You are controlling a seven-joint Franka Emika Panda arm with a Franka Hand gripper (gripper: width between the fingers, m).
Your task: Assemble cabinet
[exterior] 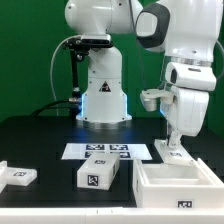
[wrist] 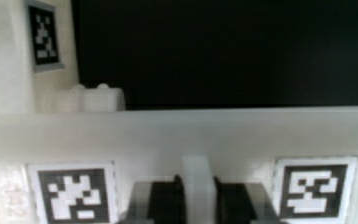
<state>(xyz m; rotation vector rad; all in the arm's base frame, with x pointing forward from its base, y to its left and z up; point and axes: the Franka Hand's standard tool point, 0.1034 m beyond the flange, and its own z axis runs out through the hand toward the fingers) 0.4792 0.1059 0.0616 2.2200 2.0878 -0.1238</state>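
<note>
The cabinet (exterior: 151,179) is a large white open box with thick walls at the exterior view's lower right. My gripper (exterior: 174,150) hangs straight down at its back wall. The wrist view fills with a white cabinet panel (wrist: 194,135) that carries two square tags (wrist: 69,195). In front of it stand my two dark fingers (wrist: 158,205), close together around the gripper's middle (wrist: 197,202). Only a narrow white part shows between them, so the gripper is shut on it. I cannot tell whether the fingertips touch the wall.
The marker board (exterior: 105,152) lies flat before the robot's base. Two small white tagged blocks (exterior: 98,175) (exterior: 15,177) sit on the black table at the exterior view's left. In the wrist view another tagged white piece (wrist: 48,35) shows beyond the panel.
</note>
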